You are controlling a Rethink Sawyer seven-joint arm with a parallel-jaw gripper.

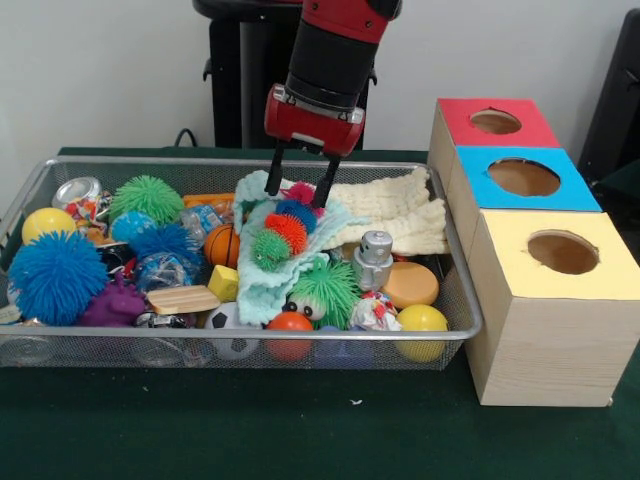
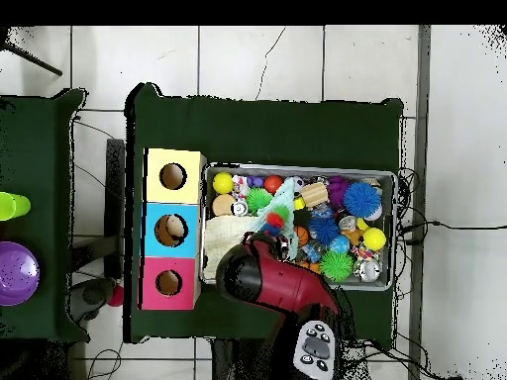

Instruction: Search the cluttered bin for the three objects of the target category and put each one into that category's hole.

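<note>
My gripper [image 1: 299, 190] is down in the wire bin [image 1: 465, 300], open. Its two black fingers [image 1: 275, 172] stand on either side of the magenta end of a spiky caterpillar toy [image 1: 288, 228]. The toy has magenta, blue, orange and green segments and lies on a pale teal cloth [image 1: 258, 285]. I cannot tell whether the fingers touch it. To the right stand three wooden boxes with holes: red top [image 1: 494, 121], blue top [image 1: 523, 177], yellow top [image 1: 562, 251]. In the overhead view the red arm [image 2: 272, 280] hides the gripper, and the toy [image 2: 276, 216] shows just beyond it.
The bin is crowded: a big blue spiky ball [image 1: 55, 275], green spiky ball [image 1: 147, 197], green fuzzy toy with eyes [image 1: 325, 290], purple spiky ball [image 1: 112, 302], cream knitted cloth [image 1: 392, 208], silver figure [image 1: 374, 258], yellow balls [image 1: 47, 222], a can [image 1: 77, 191], wooden block [image 1: 182, 299].
</note>
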